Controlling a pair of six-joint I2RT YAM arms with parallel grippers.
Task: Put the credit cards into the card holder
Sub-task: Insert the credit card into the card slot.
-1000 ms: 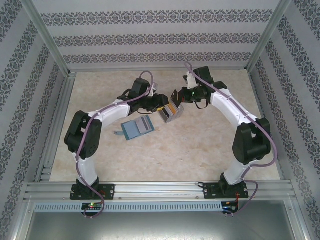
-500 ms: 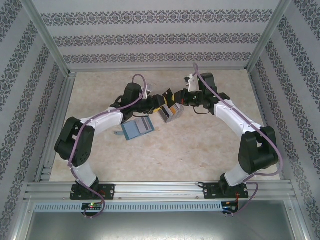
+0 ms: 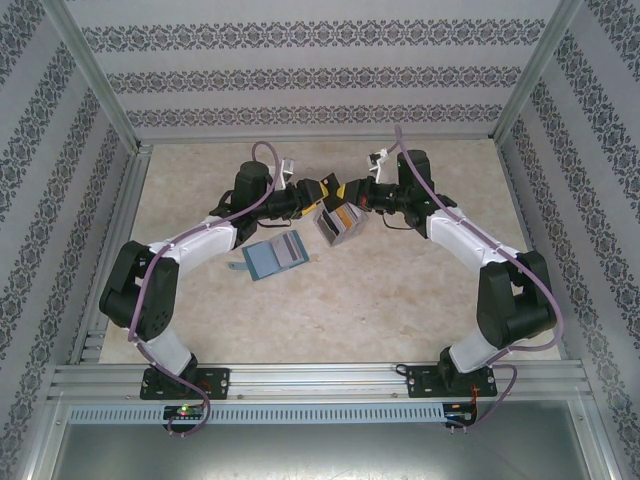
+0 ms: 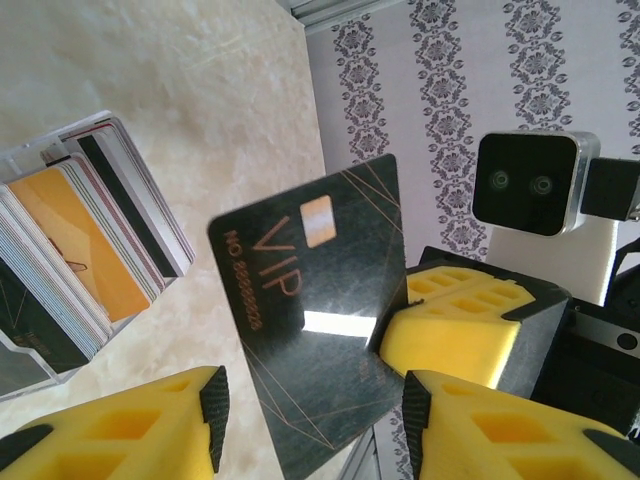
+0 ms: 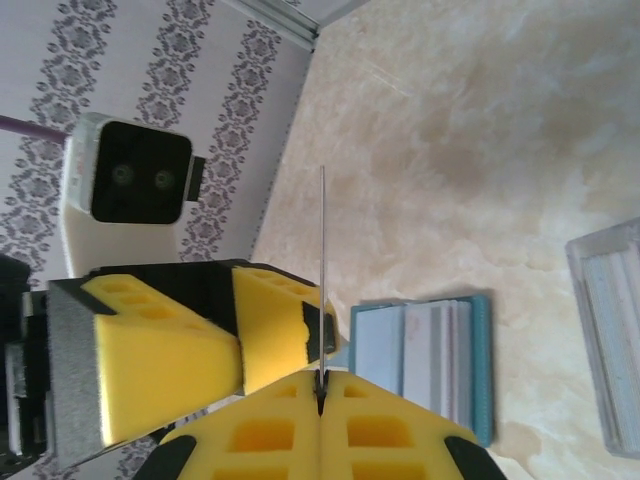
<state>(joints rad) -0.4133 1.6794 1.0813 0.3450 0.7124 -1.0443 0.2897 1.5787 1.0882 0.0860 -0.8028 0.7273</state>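
A dark VIP credit card (image 4: pixel 310 270) hangs in the air behind the tray, and my right gripper (image 5: pixel 320 390) is shut on its right edge. In the right wrist view this card (image 5: pixel 322 240) shows edge-on as a thin line. My left gripper (image 4: pixel 310 410) is open, with one yellow finger on each side of the card and not touching it. From above, the left gripper (image 3: pixel 320 189) and the right gripper (image 3: pixel 347 194) meet tip to tip. The teal card holder (image 3: pixel 275 255) lies open on the table, its greyish sleeves (image 5: pixel 430 350) facing up.
A clear slanted tray (image 3: pixel 338 223) holds several more cards, an orange one (image 4: pixel 85 245) in the middle. It stands just in front of the two grippers. The holder lies to the tray's left. Patterned walls and a metal frame (image 3: pixel 100 85) close in the table.
The left arm has stretched back, bringing its open gripper up around the card held by the right gripper. The right gripper has shifted slightly left. Tray and holder have not moved.
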